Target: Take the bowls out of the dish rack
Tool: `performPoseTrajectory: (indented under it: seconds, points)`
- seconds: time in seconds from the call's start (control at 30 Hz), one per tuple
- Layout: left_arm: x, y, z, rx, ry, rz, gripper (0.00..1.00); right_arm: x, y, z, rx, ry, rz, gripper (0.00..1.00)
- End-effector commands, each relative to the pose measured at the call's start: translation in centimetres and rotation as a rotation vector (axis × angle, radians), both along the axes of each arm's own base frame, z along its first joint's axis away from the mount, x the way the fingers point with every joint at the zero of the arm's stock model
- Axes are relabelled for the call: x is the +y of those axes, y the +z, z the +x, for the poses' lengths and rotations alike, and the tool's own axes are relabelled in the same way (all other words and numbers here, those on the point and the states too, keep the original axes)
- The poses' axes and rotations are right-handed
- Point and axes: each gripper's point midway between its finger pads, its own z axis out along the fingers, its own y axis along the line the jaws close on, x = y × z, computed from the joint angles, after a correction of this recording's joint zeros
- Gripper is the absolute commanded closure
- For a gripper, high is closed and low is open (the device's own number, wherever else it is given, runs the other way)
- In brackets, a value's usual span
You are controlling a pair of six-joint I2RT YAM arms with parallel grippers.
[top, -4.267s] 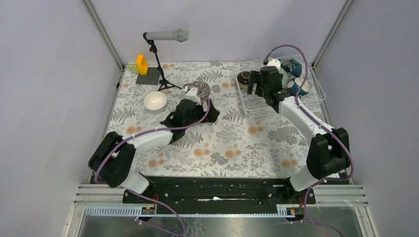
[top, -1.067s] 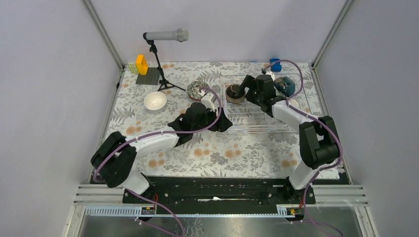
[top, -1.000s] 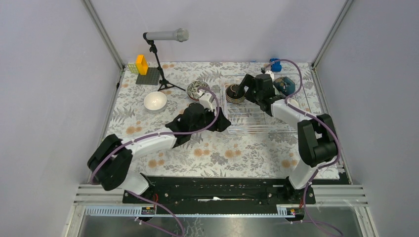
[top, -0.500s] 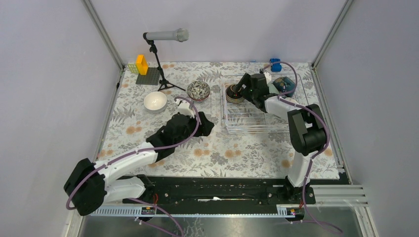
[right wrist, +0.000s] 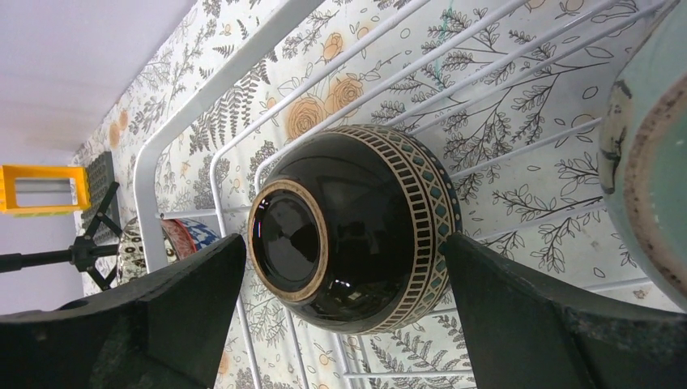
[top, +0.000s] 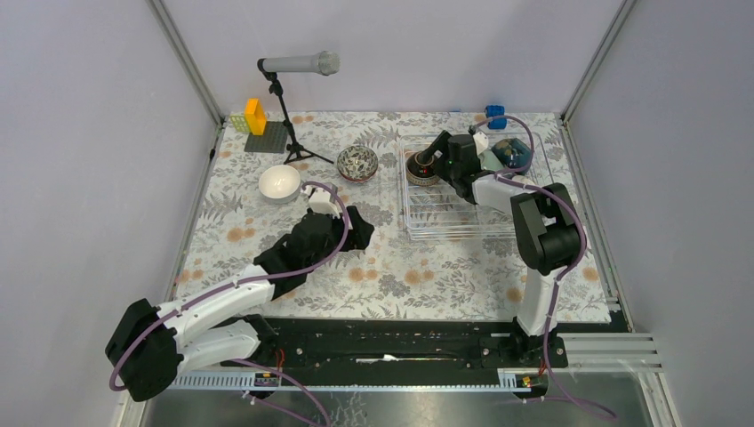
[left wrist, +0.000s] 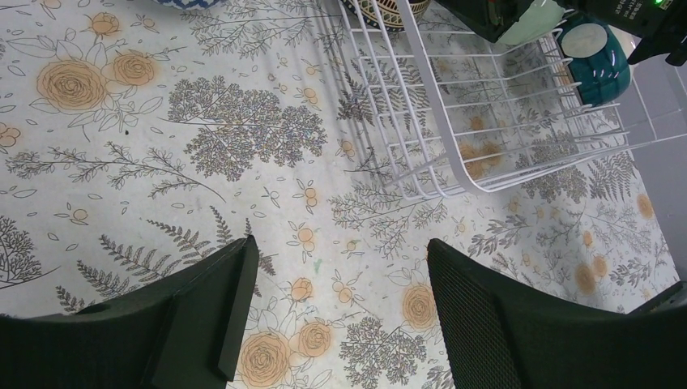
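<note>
Top view: the left arm has drawn back toward the near left, leaving the grey patterned bowl on the table, just right of the white bowl. The left gripper now sits well short of both. Two bowls are out. The right gripper has come down over the dish rack and now sits at the dark brown bowl in the rack's far left corner. A teal bowl waits at the rack's far right.

Left wrist view: the fingers are spread with only tablecloth between them, slightly narrower than a moment back. The hand is free, and the rack's near corner is ahead.

Right wrist view: the fingers stand fully apart on either side of the dark brown bowl, which lies on its side on the wires, foot ring toward the camera. No contact shows. A mint green bowl is just right of it. Judgement: the next pick is lined up, and the closing is not yet begun.
</note>
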Motion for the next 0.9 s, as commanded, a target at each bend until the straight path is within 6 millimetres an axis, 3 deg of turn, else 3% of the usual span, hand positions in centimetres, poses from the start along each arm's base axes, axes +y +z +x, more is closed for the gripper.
performPoseTrajectory:
  seconds: [0.0, 0.3, 0.57, 0.73, 0.87]
  points:
    - [0.3, 0.3, 0.5, -0.018, 0.032, -0.012, 0.19, -0.4, -1.0, 0.6, 0.018, -0.071, 0.055, 0.00]
    - [0.2, 0.1, 0.6, -0.018, 0.031, -0.016, 0.19, -1.4, -2.4, -0.9, 0.091, -0.114, 0.037, 0.00]
    - [0.2, 0.2, 0.6, -0.024, 0.034, -0.021, 0.19, -1.8, -0.5, -0.9, 0.067, -0.132, -0.034, 0.00]
    - [0.2, 0.3, 0.6, -0.026, 0.035, -0.022, 0.19, -1.0, 0.9, -0.9, 0.031, -0.159, -0.057, 0.00]
    - [0.2, 0.3, 0.6, -0.027, 0.034, -0.025, 0.19, -0.3, 0.2, -0.7, 0.036, -0.192, -0.016, 0.00]
